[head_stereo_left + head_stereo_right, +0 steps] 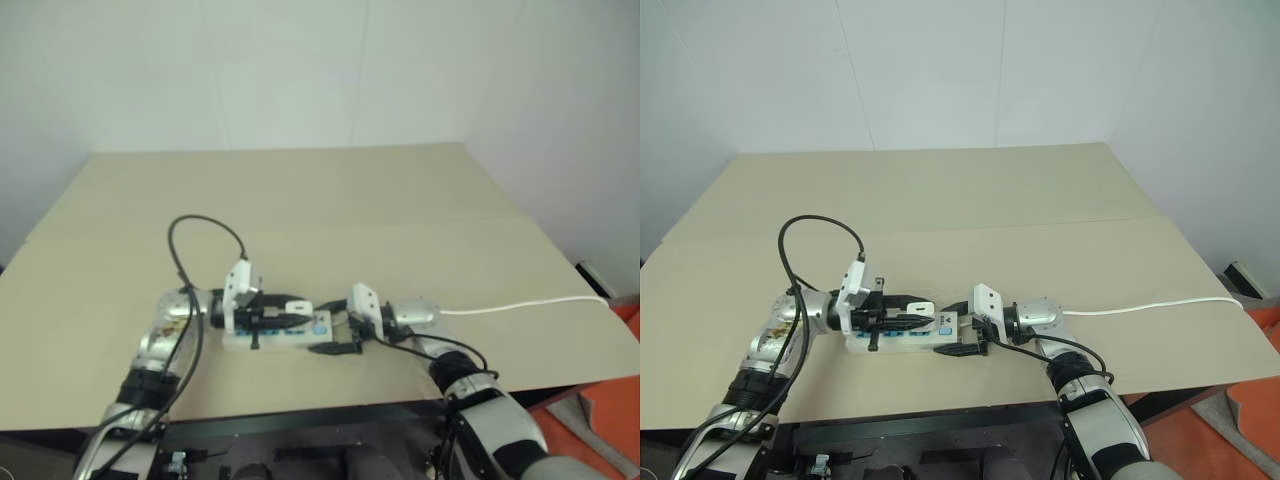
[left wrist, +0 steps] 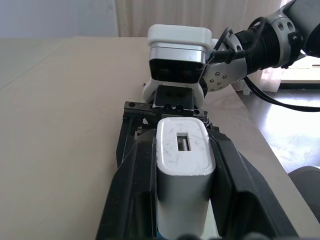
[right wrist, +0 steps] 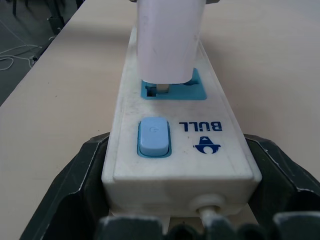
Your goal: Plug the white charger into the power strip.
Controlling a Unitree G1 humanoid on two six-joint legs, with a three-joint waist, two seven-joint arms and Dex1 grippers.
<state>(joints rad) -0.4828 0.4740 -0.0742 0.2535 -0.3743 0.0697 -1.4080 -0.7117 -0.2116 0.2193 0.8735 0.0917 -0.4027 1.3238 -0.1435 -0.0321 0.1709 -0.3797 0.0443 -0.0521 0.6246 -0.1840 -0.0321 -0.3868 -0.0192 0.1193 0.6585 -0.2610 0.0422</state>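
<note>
Nearby, thin white cord [image 1: 520,305] runs off right across tan table [image 1: 330,190]; black cable [image 1: 195,240] loops above left arm. Power strip [image 3: 175,145] lies near table's front edge, between both arms. Right gripper [image 3: 175,200] clamps strip's cord end, fingers [image 3: 75,180] on both sides, beside blue switch [image 3: 154,136]. White charger [image 2: 184,175] sits over first blue socket, prongs entering. Left gripper [image 2: 182,165] closed on charger.
</note>
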